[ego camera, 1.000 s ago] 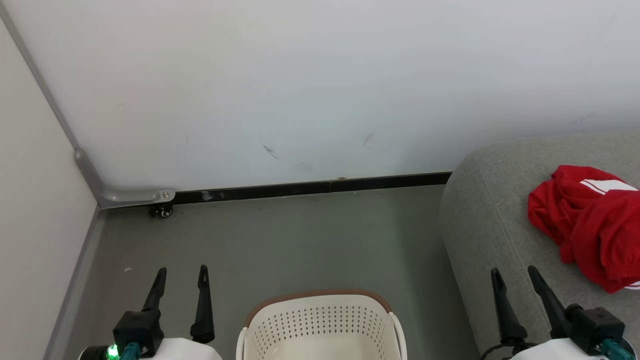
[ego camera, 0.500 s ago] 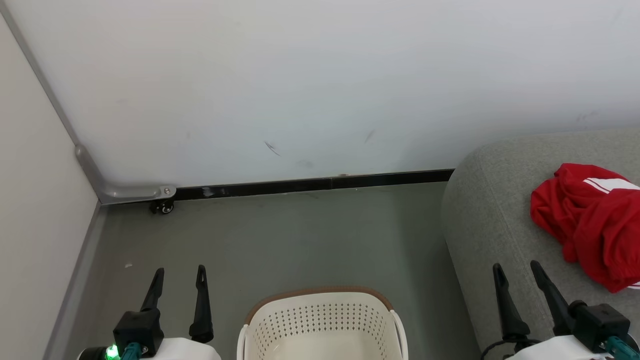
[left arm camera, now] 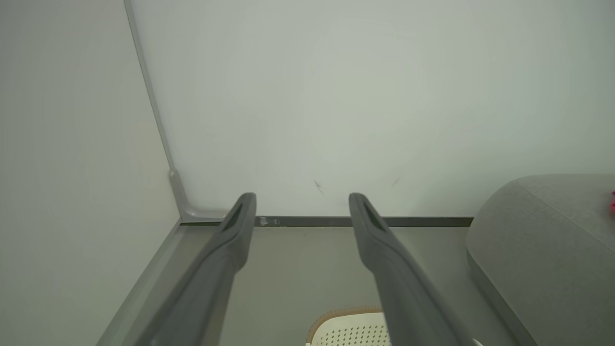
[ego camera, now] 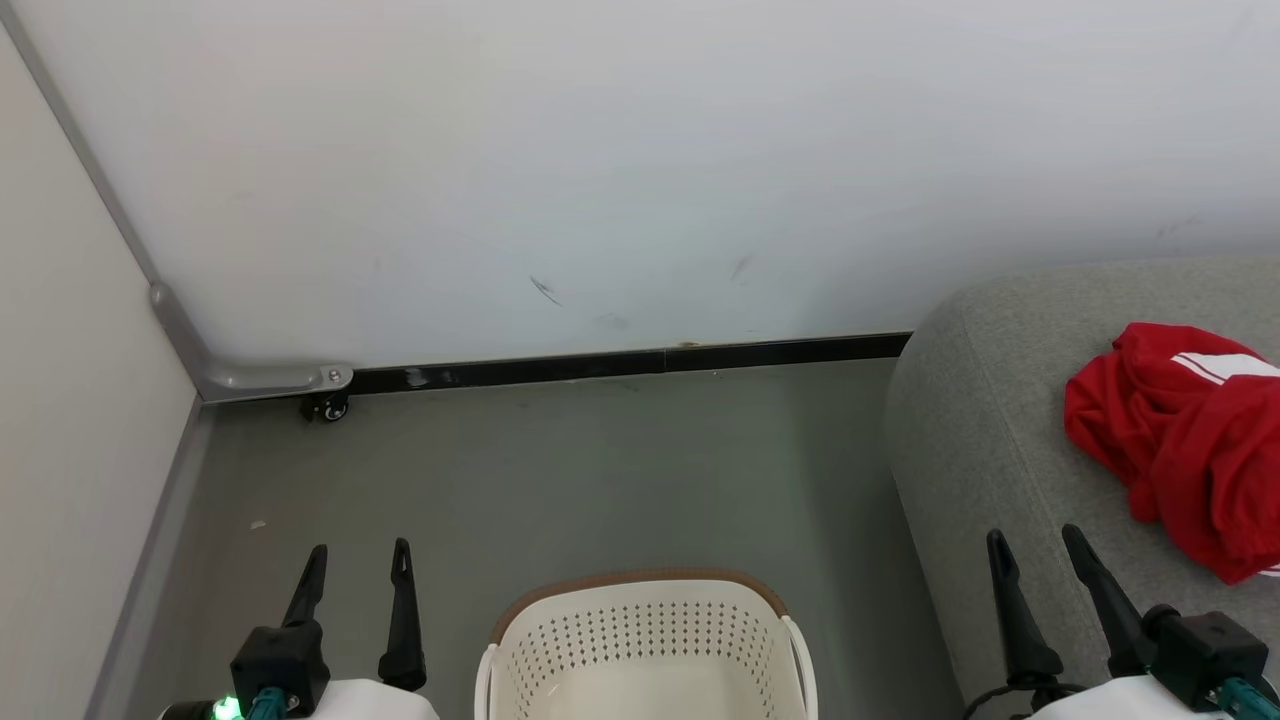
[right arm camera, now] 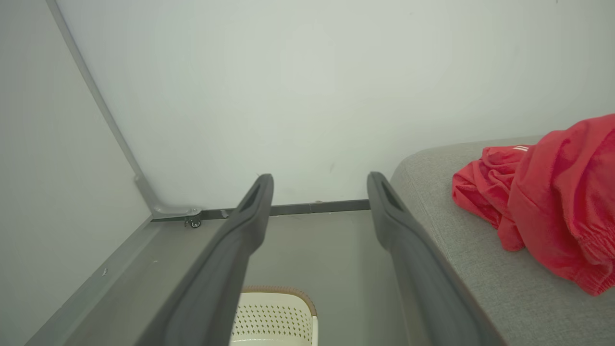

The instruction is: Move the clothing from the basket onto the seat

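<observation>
Nothing held beside the basket (ego camera: 640, 582)
Left of it our left claw (ego camera: 360, 546) gapes; right of it our right claw (ego camera: 1032, 533) too, clothing (ego camera: 1180, 440) heaped on the seat (ego camera: 980, 400) beyond. The basket's near part is hidden: we could miss a garment.

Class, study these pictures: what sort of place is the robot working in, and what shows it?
Probably an indoor test corner staged like a living room: a grey sofa seat with red clothing on it, a laundry basket on the floor, and white panel walls, one on a caster.
</observation>
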Tool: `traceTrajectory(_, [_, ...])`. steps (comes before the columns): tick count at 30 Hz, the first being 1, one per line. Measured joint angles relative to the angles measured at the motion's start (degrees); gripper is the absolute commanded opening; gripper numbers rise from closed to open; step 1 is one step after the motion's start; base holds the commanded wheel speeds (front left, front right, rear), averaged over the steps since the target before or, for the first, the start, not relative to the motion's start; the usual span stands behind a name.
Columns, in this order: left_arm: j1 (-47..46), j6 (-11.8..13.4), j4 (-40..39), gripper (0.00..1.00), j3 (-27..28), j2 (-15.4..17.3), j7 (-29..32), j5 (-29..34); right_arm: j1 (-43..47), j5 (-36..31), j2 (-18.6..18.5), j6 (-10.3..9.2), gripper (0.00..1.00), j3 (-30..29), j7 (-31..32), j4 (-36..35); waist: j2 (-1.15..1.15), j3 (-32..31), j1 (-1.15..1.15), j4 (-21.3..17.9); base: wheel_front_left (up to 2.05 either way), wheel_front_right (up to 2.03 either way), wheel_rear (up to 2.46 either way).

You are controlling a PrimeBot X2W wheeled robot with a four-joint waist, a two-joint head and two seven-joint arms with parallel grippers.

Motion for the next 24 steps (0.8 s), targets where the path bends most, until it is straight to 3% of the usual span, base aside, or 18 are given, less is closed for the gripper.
traceTrajectory(24, [-0.1, 0.3, 1.6, 1.00, -0.3, -0.2, 0.0, 0.0, 2.2, 0.9, 0.0, 0.00, 1.00, 0.0, 3.3, -1.5, 0.00, 0.3, 0.00, 0.7, 0.00, 0.00, 0.00])
